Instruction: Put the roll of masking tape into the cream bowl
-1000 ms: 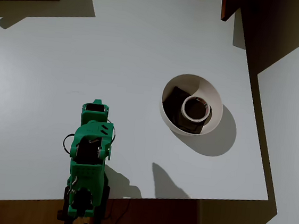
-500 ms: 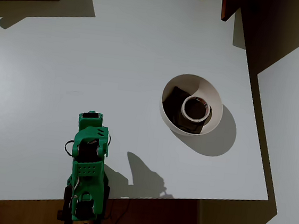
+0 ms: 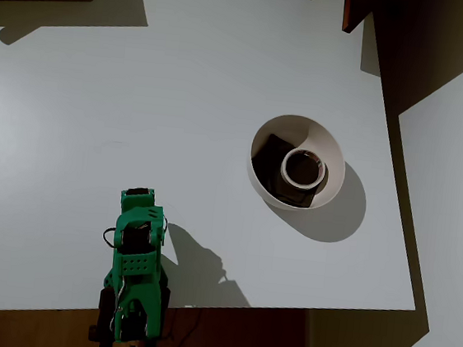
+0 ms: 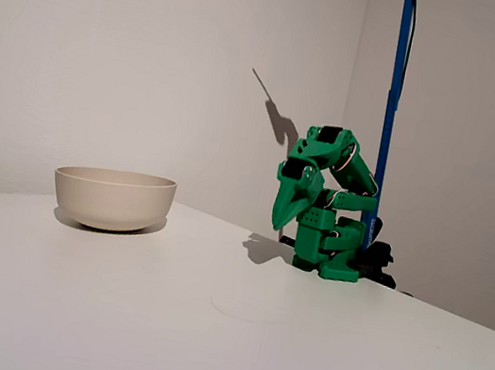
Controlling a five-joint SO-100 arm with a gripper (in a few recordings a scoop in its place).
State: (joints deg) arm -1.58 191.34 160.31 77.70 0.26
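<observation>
The roll of masking tape (image 3: 303,168) lies inside the cream bowl (image 3: 330,149), resting on dark brown square pieces (image 3: 272,151). The bowl stands on the white bench (image 3: 182,94), well apart from the green arm (image 3: 135,271). Behind the arm rises a blue pole (image 4: 394,96). The arm is folded over its base, its claw (image 4: 282,220) pointing down with the tips pressed together, holding nothing.

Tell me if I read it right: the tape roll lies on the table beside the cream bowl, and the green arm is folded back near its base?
Not quite. In the overhead view the tape roll lies inside the cream bowl, on dark pieces. The green arm is indeed folded back near its base.
</observation>
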